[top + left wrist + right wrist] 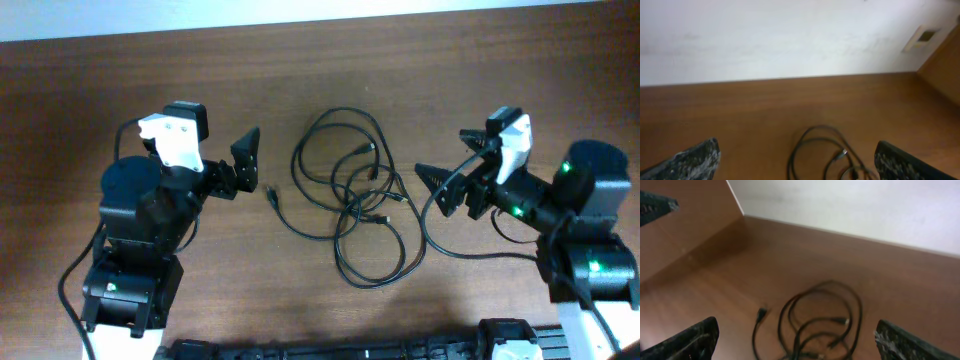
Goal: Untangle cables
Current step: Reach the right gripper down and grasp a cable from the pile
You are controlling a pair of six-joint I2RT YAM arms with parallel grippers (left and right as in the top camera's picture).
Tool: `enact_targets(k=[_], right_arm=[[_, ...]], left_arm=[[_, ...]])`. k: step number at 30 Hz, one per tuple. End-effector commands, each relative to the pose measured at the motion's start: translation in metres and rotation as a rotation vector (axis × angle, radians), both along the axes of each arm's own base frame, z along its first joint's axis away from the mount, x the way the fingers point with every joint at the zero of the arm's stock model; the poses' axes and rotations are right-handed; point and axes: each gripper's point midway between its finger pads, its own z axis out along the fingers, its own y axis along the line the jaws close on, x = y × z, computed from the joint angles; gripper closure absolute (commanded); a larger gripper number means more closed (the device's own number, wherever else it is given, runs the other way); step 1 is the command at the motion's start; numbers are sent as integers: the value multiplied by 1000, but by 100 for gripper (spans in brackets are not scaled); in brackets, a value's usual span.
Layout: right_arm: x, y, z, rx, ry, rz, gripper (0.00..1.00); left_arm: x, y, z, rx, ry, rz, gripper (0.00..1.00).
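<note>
Left gripper and right gripper both gape wide and hold nothing, one on either side of the cables.

The cables lie flat on the brown counter as a loose tangle of thin black loops crossing one another, with several small plug ends inside the knot. One cord runs out of the tangle toward the left gripper and ends in a plug near that gripper, not touching it. The right gripper is near the tangle's opposite edge, apart from it. Each wrist view shows its two fingertips far apart at the bottom corners, the cables on the counter between and beyond them, and a white wall behind the tangle.
</note>
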Motion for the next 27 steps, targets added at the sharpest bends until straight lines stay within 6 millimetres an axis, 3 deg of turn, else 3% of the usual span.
enact_targets(k=[1, 10, 15, 18, 27], right_arm=[[4, 10, -20, 66, 126, 79, 1], [24, 44, -116, 299, 599, 292, 1], [20, 92, -164, 241, 706, 422, 1], [26, 96, -202, 110, 798, 292, 1], [26, 121, -220, -20, 740, 305, 1]], left_arm=[[0, 9, -8, 49, 21, 41, 1], [-3, 10, -23, 62, 86, 39, 1], [-3, 10, -23, 62, 86, 40, 1], [-4, 10, -24, 62, 86, 39, 1], [-4, 10, -24, 62, 86, 40, 1]])
